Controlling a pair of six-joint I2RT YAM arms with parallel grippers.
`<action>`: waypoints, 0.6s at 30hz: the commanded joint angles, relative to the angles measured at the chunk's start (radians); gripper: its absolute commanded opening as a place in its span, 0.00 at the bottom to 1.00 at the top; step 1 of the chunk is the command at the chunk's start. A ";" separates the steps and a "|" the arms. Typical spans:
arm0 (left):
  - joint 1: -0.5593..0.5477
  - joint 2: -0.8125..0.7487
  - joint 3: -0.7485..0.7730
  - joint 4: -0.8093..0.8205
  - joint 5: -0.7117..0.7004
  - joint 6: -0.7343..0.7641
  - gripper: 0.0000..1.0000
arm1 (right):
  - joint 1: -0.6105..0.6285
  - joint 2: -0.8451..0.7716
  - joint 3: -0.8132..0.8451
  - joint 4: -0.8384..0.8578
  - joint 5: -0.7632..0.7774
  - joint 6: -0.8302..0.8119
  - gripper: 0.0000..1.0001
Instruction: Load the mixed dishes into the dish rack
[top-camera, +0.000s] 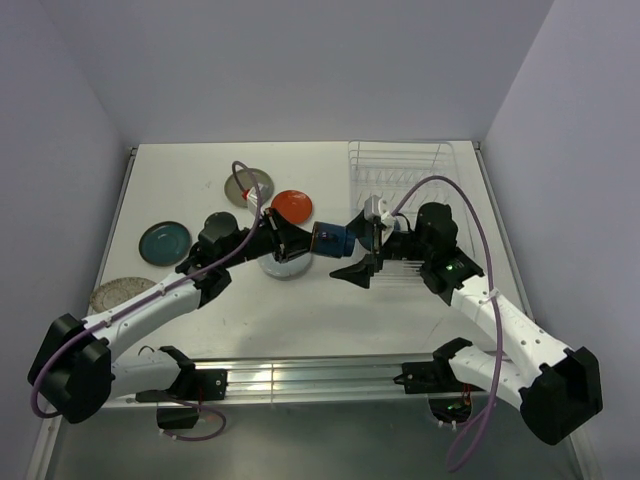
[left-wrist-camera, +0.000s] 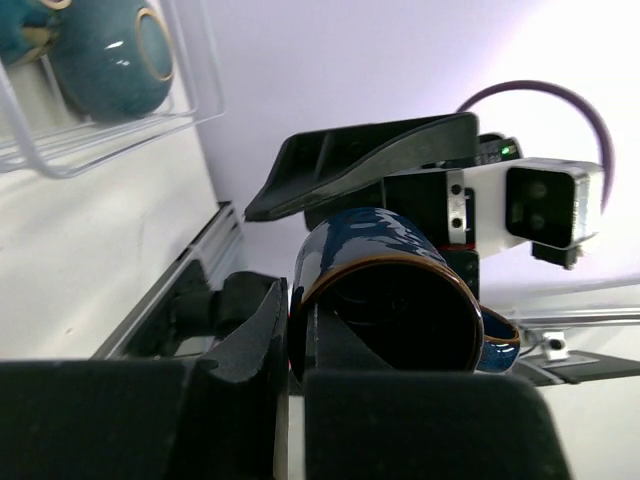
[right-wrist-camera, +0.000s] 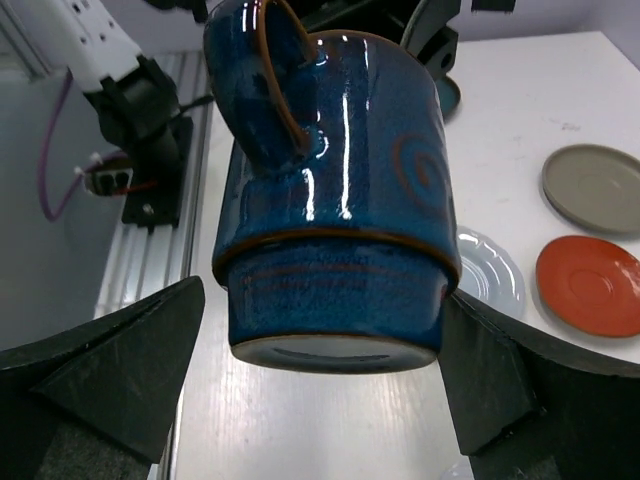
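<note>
— Jaws of the left gripper (top-camera: 300, 240) clamp the glossy dark-blue ceramic mug (right-wrist-camera: 330, 190) just left of the white wire dish rack (top-camera: 400, 165); those of the right gripper (top-camera: 357, 243) gape around it (apparently not touching).
— Progress?
— Teal-blue bowl (left-wrist-camera: 110, 60) racked; orange-red plate (top-camera: 292, 206) and grey-olive plate (top-camera: 248, 186) lie further left.

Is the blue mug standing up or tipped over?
Tipped sideways: the mug points its mouth at the left gripper, base at the right gripper.
</note>
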 joint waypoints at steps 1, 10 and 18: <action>0.000 0.007 -0.014 0.233 -0.034 -0.125 0.00 | 0.010 0.007 -0.004 0.201 -0.030 0.187 0.99; 0.000 0.059 -0.090 0.446 -0.068 -0.248 0.00 | 0.007 0.033 0.010 0.312 0.018 0.260 0.99; 0.000 0.064 -0.104 0.462 -0.082 -0.261 0.00 | 0.007 0.059 0.012 0.417 0.013 0.347 0.95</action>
